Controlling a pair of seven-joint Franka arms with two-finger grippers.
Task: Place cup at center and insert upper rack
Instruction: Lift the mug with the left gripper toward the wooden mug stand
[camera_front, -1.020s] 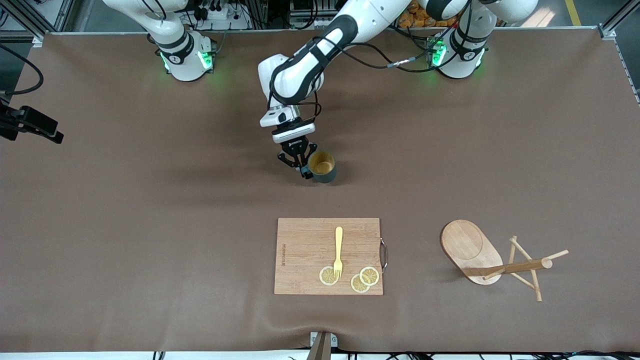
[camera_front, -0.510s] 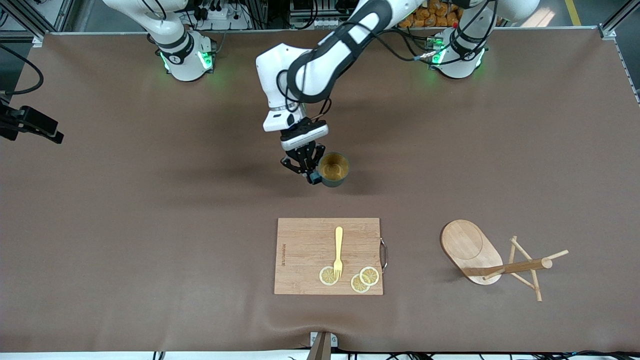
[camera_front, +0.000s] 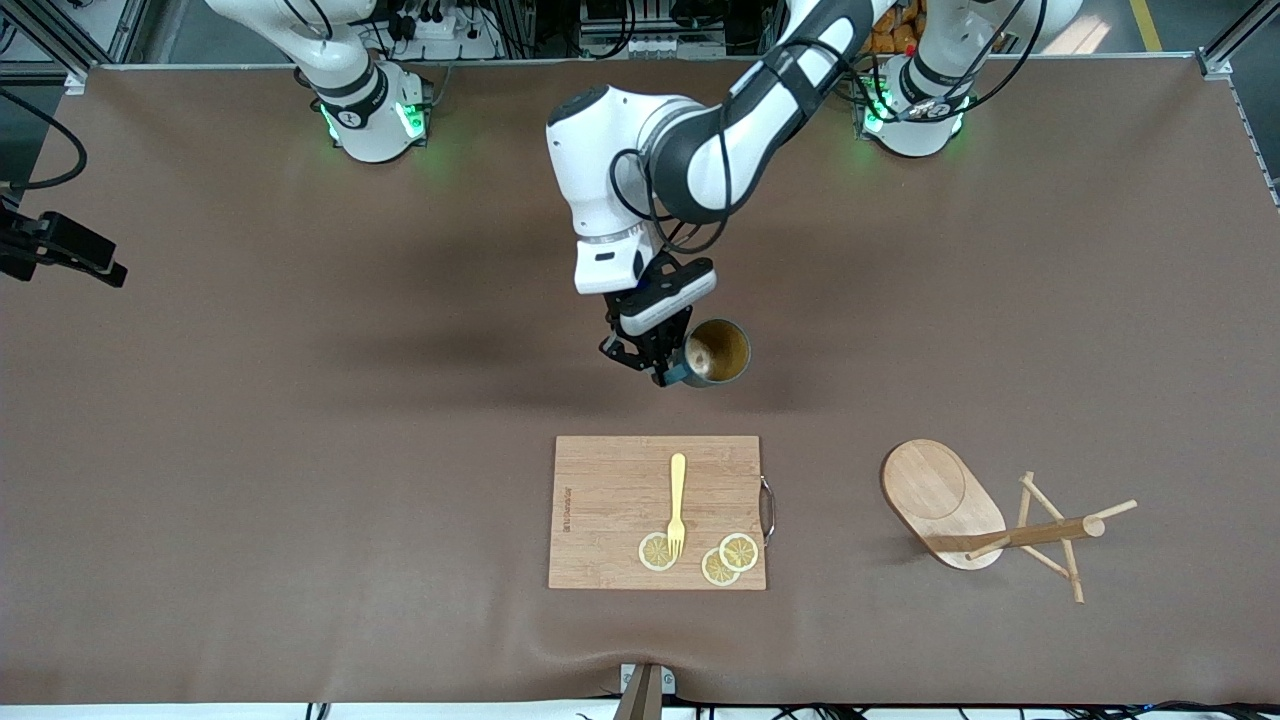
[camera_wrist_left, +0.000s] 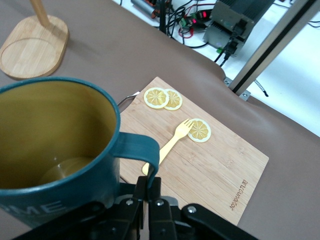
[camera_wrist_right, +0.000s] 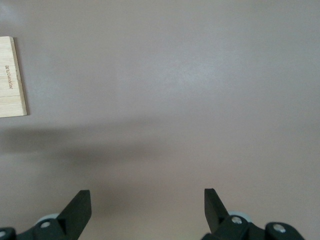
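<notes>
Teal cup (camera_front: 716, 353) (yellow inside) hangs in the air over the table short of the cutting board (camera_front: 655, 511), its handle pinched tight by the left gripper (camera_front: 668, 372). The upper rack (camera_front: 985, 522) stands upright beside the board. The right gripper (camera_wrist_right: 146, 207) waits, fingers wide apart.

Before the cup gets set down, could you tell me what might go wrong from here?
The left gripper pinches only the cup by its thin handle, so the cup could swing or slip. The rack stands upright on its base, so it seems ready for hanging.
</notes>
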